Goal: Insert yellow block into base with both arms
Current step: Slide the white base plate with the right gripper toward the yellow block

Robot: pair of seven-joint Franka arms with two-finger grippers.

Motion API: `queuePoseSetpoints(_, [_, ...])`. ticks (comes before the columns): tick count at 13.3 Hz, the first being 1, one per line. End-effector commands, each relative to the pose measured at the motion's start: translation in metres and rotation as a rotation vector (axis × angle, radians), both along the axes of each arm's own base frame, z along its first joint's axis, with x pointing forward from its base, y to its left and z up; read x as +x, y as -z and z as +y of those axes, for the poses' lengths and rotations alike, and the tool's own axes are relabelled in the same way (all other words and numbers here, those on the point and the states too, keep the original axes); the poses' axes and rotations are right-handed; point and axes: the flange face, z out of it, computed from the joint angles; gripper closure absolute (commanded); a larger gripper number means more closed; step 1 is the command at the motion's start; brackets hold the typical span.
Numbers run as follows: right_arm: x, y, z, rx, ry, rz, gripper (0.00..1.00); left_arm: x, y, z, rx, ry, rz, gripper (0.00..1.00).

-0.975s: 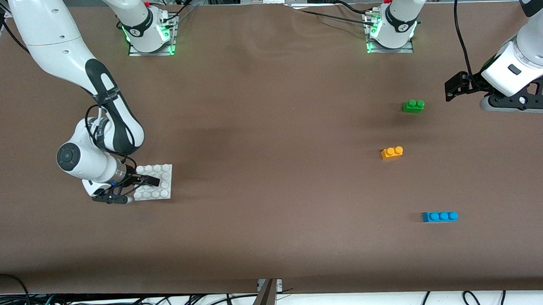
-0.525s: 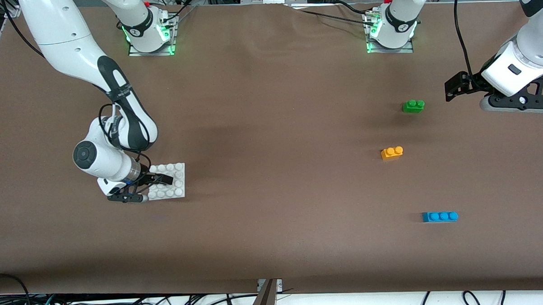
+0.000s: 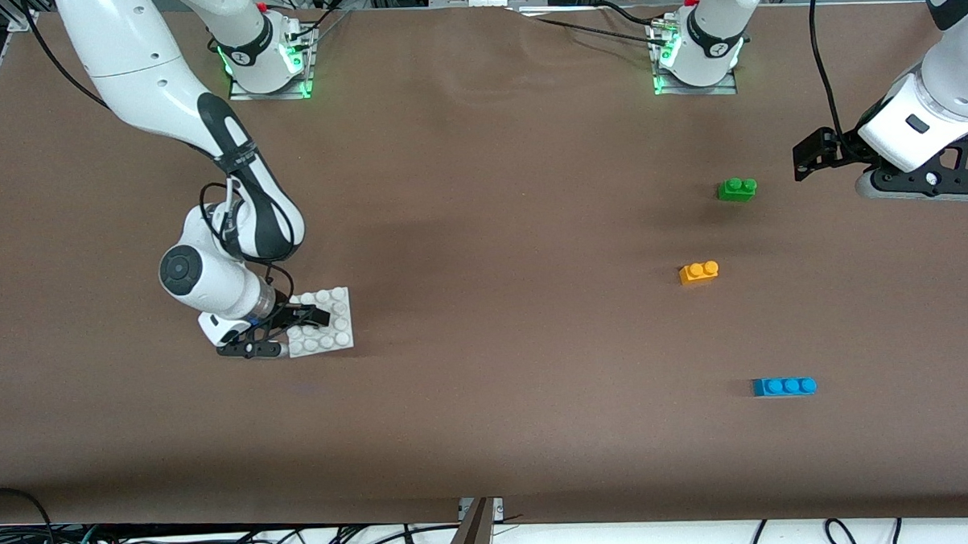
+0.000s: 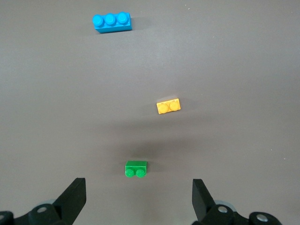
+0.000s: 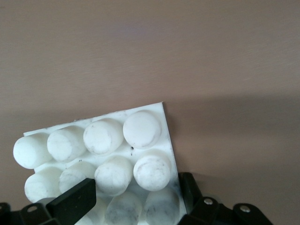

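The white studded base (image 3: 337, 308) lies flat on the brown table toward the right arm's end. My right gripper (image 3: 307, 319) is shut on the base (image 5: 117, 140), with one black finger on the plate's edge and the other among the studs; the right gripper (image 5: 133, 194) sits low over it. The yellow block (image 3: 699, 272) stands alone on the table toward the left arm's end and also shows as the yellow block (image 4: 168, 106). My left gripper (image 3: 924, 186) hangs open over that end of the table, holding nothing; the left gripper (image 4: 139, 201) waits there.
A green two-stud brick (image 3: 737, 189) (image 4: 136, 169) lies farther from the front camera than the yellow block. A blue three-stud brick (image 3: 784, 386) (image 4: 112, 22) lies nearer to it. Cables run along the table's front edge.
My right gripper has slid the base along the table toward the left arm's end. The left arm and the three bricks have not moved.
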Motion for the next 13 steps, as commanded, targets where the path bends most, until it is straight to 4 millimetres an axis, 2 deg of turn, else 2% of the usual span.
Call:
queuePoseSetpoints(1, [-0.005,0.0,0.035,0.018,0.045,-0.018,0.15,0.003,-0.006,0.001,0.001,0.011,0.002,0.0])
queuePoseSetpoints(5, [-0.012,0.004,0.076,0.028,0.1,-0.046,0.15,0.003,-0.006,0.0,0.001,0.013,0.002,0.0])
queuePoseSetpoints(9, [-0.019,0.004,0.141,0.053,0.159,-0.052,0.15,0.003,-0.006,0.0,0.001,0.013,0.003,0.0])
queuePoseSetpoints(13, [-0.027,0.015,0.204,0.075,0.22,-0.05,0.15,0.003,-0.006,0.0,0.001,0.013,0.003,0.0])
